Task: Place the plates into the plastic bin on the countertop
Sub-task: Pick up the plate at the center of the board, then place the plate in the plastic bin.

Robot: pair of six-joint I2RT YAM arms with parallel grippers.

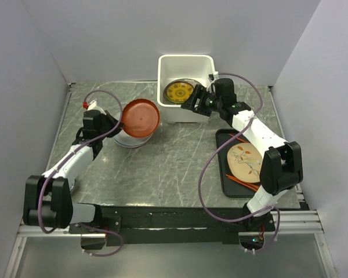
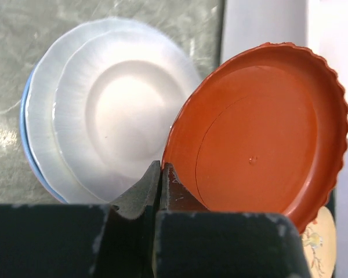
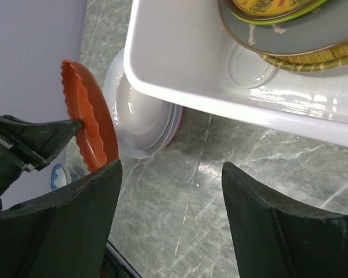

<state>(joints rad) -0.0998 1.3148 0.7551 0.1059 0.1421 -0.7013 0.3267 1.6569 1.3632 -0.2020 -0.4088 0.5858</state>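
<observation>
Top external, left gripper point(image 1: 118, 123) clamped on tilted red-brown plate point(image 1: 140, 117), right gripper point(image 1: 193, 103) apart, arm outstretched, apparently at plastic bin point(image 1: 161, 75)

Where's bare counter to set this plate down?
Widest bare countertop: the middle, between the white plate stack and the black tray. Crowded in front of the plastic bin: the right gripper hovers there, the left gripper's red-brown plate near it.

Grey marble-look desk point(image 1: 162, 168), white plastic bin point(image 1: 175, 113) at its far edge, stack of white plates point(image 1: 126, 140) just left of the bin, black tray point(image 1: 226, 185) nearer, right of the bin.
</observation>
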